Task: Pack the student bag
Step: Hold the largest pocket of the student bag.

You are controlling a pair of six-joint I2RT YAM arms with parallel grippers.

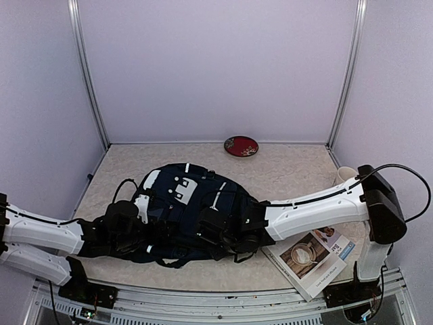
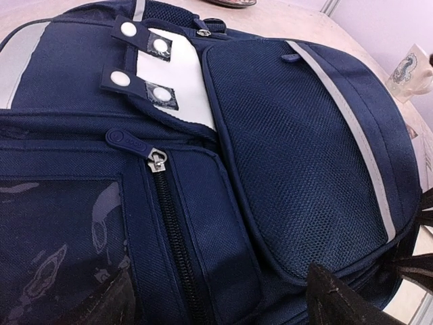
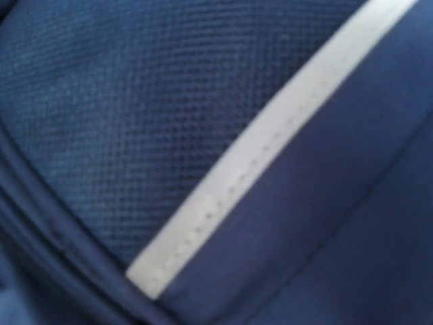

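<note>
navy woven fabric, soft and slumped: i expect the student bag (image 1: 183,196) to sag and drag rather than lift cleanly, so the zip pull (image 2: 157,160) just ahead of the left gripper (image 2: 223,308) is the hold i'd pick. its jaws stand apart over the bag. the right gripper (image 1: 218,227) sits so close on the cloth that i cannot tell its jaws. i count one bag, one magazine (image 1: 311,256) beside the right gripper, one mug (image 1: 345,175) and one red dish (image 1: 241,145) beyond both.

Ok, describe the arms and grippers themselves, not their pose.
Both the left arm and right arm have white link shells with boxy black joints. A thin black cable runs along each, looping past the right elbow. The left fingers are matte black.
</note>
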